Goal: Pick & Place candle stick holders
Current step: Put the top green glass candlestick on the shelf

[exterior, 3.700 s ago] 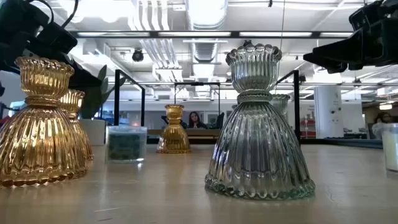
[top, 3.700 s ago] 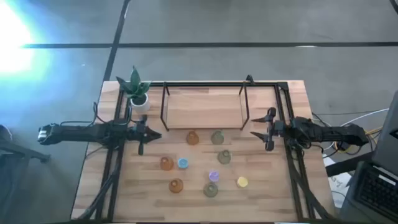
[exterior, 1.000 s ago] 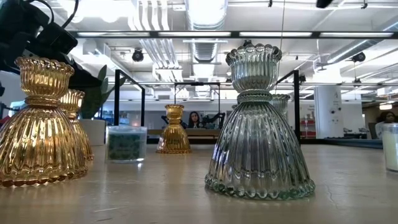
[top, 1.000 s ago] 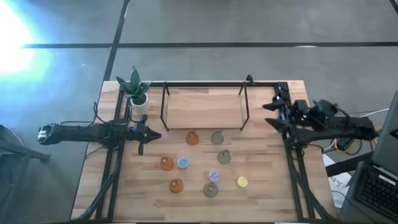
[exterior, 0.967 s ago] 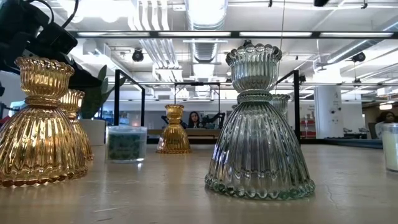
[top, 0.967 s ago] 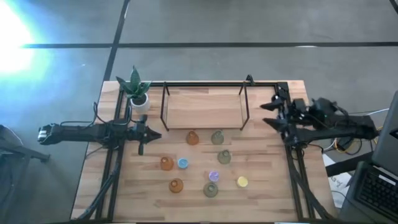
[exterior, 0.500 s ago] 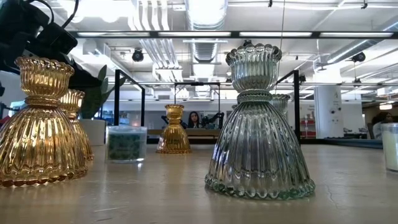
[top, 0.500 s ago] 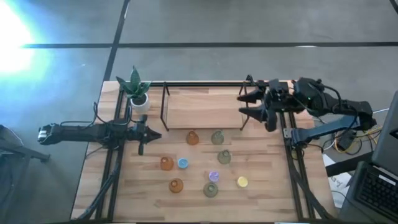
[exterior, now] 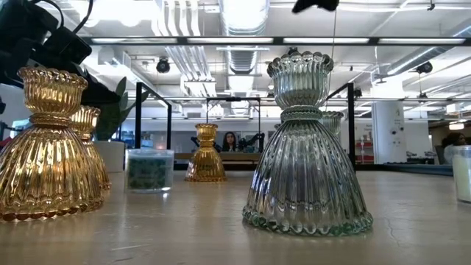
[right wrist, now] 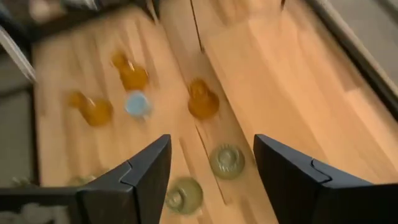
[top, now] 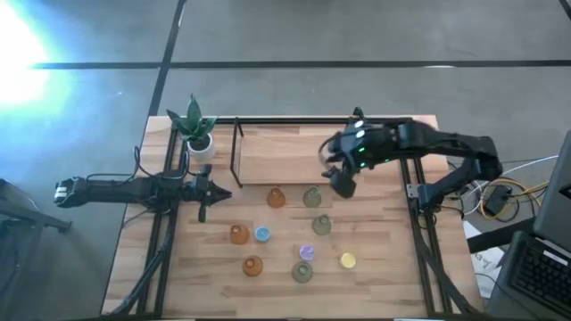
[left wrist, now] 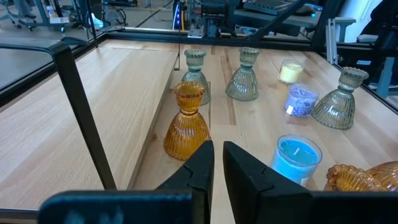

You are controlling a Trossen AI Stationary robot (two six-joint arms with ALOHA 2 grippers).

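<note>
A wooden table (top: 384, 267) is seen from above, with a raised wooden shelf on a black metal frame (top: 290, 153) at its far side. Nine small ribbed glass candle stick holders are spread on the table in front of the shelf, none yet on it: amber vase-shaped ones (top: 276, 198), olive-green vase-shaped ones (top: 311, 196), and smaller round pieces in blue (top: 262, 234), purple (top: 306, 253) and yellow (top: 347, 260). A green plant in a white pot (top: 196, 130) stands at the shelf's left corner.

The right gripper (top: 340, 178) is held above the table just beside the shelf's right front post, close to the olive-green holder nearest the shelf. In the right wrist view its two dark fingers (right wrist: 134, 177) are spread wide with nothing between them, and that green holder (right wrist: 227, 160) is seen below, in the gap. The left gripper (top: 210, 194) waits low at the table's left side; its fingers (left wrist: 202, 165) are pressed nearly together and hold nothing.

The step in hand is judged to be the reach toward a first holder, with nothing yet picked or placed. The next move seems to call for the right gripper to be lowered squarely over the narrow neck of the green holder before the fingers are closed, with care that the amber holder just beside it is not knocked.
</note>
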